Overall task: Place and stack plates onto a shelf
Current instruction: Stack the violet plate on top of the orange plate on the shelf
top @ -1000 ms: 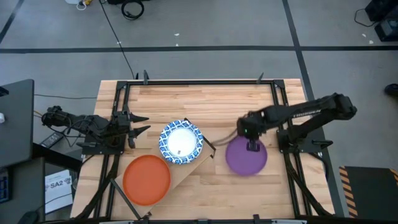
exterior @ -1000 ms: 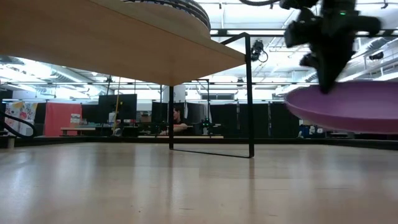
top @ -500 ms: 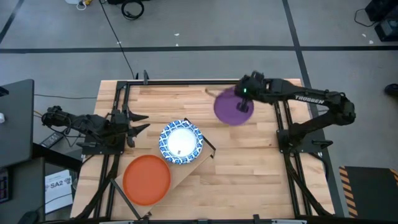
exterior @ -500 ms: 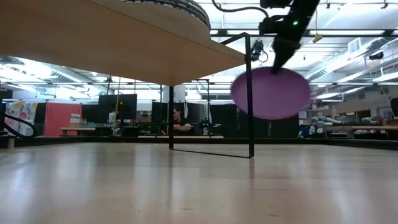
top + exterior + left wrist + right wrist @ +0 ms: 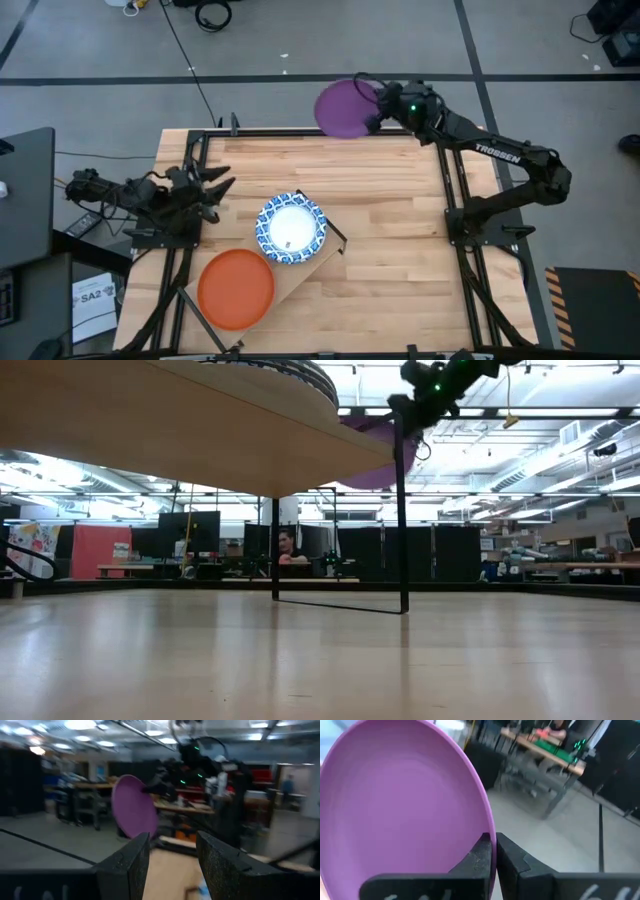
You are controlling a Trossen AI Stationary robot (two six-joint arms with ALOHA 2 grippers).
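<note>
A purple plate [image 5: 343, 108] hangs in the air over the table's far edge, with my right gripper [image 5: 374, 112] shut on it. The right wrist view shows the purple plate [image 5: 405, 800] large and close. On the shelf [image 5: 305, 273], a slanted light board near the table's front left, a blue-and-white plate [image 5: 291, 227] and an orange plate [image 5: 236, 288] lie flat. My left gripper [image 5: 216, 186] waits open at the table's left side, pointing toward the plates, and touches nothing. From its wrist view the purple plate [image 5: 134, 809] shows far off. My right gripper pinches the purple plate's rim [image 5: 489, 836] between its two fingers [image 5: 481, 854]. The fingers reach it about level from the table's right side. The plate is lifted clear and stands tilted, its hollow face turned toward the wrist camera.
In the low view the shelf's underside [image 5: 190, 430] and thin black legs [image 5: 402, 520] fill the near left. The table's black frame rails [image 5: 452, 190] run along both sides. Bare wood [image 5: 390, 250] lies to the right of the shelf.
My right gripper has carried the purple plate up from low over the table's right middle toward the far edge, turning as it went. The plate has tipped from lying level to standing tilted. My left gripper has risen a little and tipped upward.
</note>
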